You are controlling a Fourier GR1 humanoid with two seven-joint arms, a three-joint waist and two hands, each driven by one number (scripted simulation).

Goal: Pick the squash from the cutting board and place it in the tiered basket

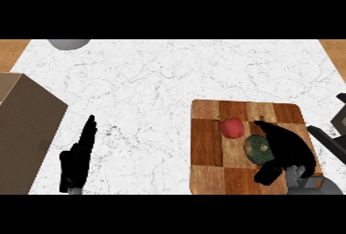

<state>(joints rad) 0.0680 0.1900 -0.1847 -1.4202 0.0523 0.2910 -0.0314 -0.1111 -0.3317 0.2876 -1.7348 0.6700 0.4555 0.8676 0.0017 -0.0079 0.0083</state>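
Right hand (pixel 287 148) over the squash (pixel 255 148)

The squash sits on the board (pixel 206 155), just left of the open fingers (pixel 267 174). Left hand (pixel 78 157) rests flat, far away.

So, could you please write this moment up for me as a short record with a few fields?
surface: white marbled counter
cutting board: wooden cutting board, at the right of the view
squash: dark green squash, on the board, partly under the right hand
other item on board: red pepper, beside the squash
right hand: right hand, over the squash, fingers not yet closed round it
left hand: left hand, open, resting at lower left
left edge: brown box
tiered basket: not identifiable in view
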